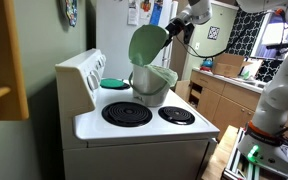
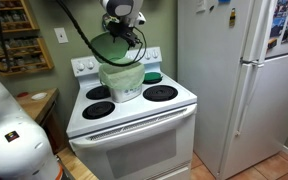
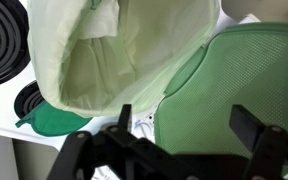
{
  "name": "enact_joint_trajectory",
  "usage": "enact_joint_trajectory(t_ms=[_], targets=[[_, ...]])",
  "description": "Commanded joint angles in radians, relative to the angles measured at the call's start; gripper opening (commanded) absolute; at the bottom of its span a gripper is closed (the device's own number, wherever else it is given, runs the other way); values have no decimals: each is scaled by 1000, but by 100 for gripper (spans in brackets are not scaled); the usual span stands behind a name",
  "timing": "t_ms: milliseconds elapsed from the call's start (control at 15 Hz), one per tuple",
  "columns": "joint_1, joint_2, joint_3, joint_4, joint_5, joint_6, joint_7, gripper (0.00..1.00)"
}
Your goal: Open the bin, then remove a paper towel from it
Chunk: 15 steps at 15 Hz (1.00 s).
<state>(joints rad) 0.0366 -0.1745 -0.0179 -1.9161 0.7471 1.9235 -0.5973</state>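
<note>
Gripper [image 1: 172, 28] wide open by the raised lid [image 1: 147, 45]

Up high, the gripper hangs at about 1 o'clock from the green lid. Its two fingers [image 3: 125, 122] are spread far apart and hold nothing. It may be touching the lid's top edge, but that is hard to see. The bin [image 2: 121, 78] stands in the middle of the white stove [image 2: 134, 115], among the black burners [image 2: 161, 93]. Its lid is tipped up, so the bin is open. A pale bag [image 3: 94, 60] lines it. A flat teal disc [image 2: 152, 76] lies at 3 o'clock from the bin.
</note>
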Motion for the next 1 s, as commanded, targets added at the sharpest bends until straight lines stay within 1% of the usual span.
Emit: enact_joint_trajectory(t_ms=[0,133,467,600,800,867,933], targets=[[4,3,-4,2,-2,-2,-6,100],[4,4,-4,2,-3,-3,-11,100],[25,37,10,16,-79,-76,-208,100],[26,44,17,10,-133,-93,-254,100],[30,47,26,-3,-202,-45,-328,100],[33,47,31,-13,-204,-11,-344,100],[28,50,23,5,-172,-54,-301,100]])
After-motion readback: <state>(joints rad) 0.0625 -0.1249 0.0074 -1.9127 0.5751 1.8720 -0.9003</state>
